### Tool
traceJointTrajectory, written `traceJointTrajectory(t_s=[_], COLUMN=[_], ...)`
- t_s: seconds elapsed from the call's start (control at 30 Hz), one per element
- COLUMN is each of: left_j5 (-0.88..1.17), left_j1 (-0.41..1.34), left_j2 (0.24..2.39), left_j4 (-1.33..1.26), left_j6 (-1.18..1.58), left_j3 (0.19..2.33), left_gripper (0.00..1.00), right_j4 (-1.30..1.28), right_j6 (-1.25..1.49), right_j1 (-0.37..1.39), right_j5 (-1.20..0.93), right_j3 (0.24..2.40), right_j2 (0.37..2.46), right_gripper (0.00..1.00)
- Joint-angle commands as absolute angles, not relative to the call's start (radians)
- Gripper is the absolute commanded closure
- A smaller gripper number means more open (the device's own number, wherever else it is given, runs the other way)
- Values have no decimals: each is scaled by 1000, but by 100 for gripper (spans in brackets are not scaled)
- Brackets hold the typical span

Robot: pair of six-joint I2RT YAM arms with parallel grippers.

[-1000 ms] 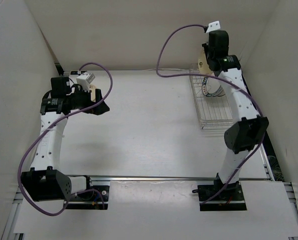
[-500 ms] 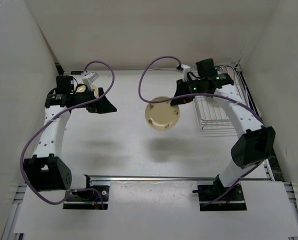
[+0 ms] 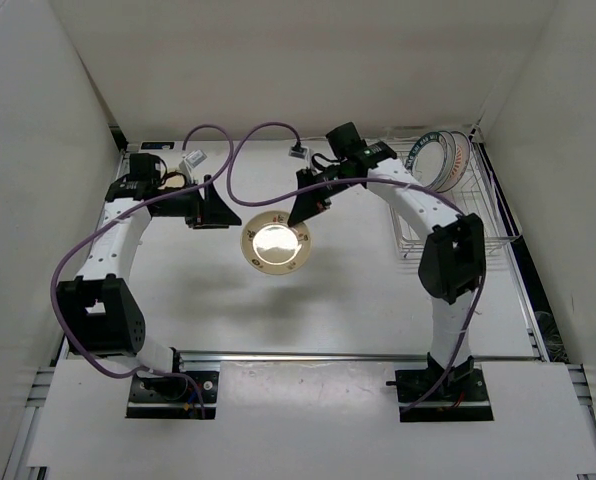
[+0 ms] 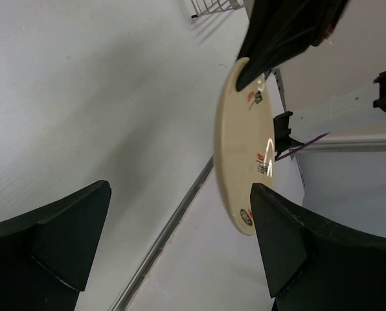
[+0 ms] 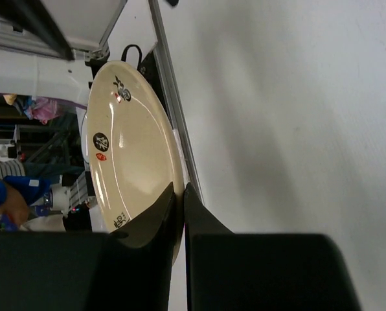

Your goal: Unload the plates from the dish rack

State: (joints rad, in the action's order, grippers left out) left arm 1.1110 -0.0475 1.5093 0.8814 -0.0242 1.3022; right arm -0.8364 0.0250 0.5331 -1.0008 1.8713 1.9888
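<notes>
My right gripper (image 3: 300, 214) is shut on the rim of the tan plate (image 3: 276, 244) and holds it above the middle of the table. In the right wrist view the fingers (image 5: 170, 214) pinch the plate's edge (image 5: 131, 155), and the plate bears small dark and red marks. My left gripper (image 3: 220, 210) is open just left of the plate. In the left wrist view the plate (image 4: 241, 142) hangs edge-on near the right fingertip (image 4: 277, 233), without touching it. The dish rack (image 3: 430, 236) stands at the right and holds the lettered-rim plate (image 3: 428, 160) and the orange-red plate (image 3: 461, 150) upright.
White walls close in the table on the left, back and right. A metal rail (image 3: 308, 355) runs along the near edge by the arm bases. Purple cables (image 3: 248, 140) loop above both arms. The rack's corner shows in the left wrist view (image 4: 215, 6).
My right arm has swung from the rack leftward to the table's middle with the tan plate in its grip. My left gripper has moved right, toward the plate.
</notes>
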Motion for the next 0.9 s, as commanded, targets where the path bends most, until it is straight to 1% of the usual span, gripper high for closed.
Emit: traceJointTrajectory(t_s=[0.0,0.03,0.13,0.17,0.3,0.33,0.43,0.47,0.57,0.6,0.7,0.73,0.8,0.83,0.87], left_j5=[1172,1181,1181,1181,1181,1181,1181,1181,1181,1181,1181,1181,1167,1146,1135], left_j1=[-38,-38,-38,-38,-38,-38,-29,-29,-20,-20,-20,-20,-20,-20,-20], left_j2=[1489,1499,1499,1499,1508,1517,1517,1517,1526,1526,1526,1526,1526,1526,1517], left_j4=[876,876,876,876,876,876,876,876,876,876,876,876,876,867,867], left_j6=[-28,-28,-28,-28,-18,-18,-18,-18,-18,-18,-18,-18,-18,-18,-18], left_j3=[1308,1308,1299,1299,1299,1299,1299,1299,1299,1299,1299,1299,1299,1299,1299], left_gripper=[1,1,7,14,27,32,38,42,51,57,68,76,84,90,90], right_j4=[-775,-761,-740,-739,-712,-712,-690,-690,-681,-681,-681,-681,-681,-681,-698], right_j6=[77,77,101,112,135,147,160,170,170,179,179,179,179,169,169], right_j1=[549,560,569,569,578,578,578,578,578,578,587,588,588,588,588], right_j5=[-1074,-1074,-1065,-1055,-1032,-1023,-1014,-1014,-1005,-1005,-1005,-1005,-1005,-1005,-952], right_j3=[1971,2000,2054,2066,2108,2108,2129,2138,2148,2148,2148,2148,2148,2148,2148], right_j2=[2045,2058,2105,2114,2140,2151,2160,2160,2169,2169,2169,2169,2158,2148,2148], right_gripper=[100,100,100,100,100,100,100,100,100,100,100,100,100,96,86])
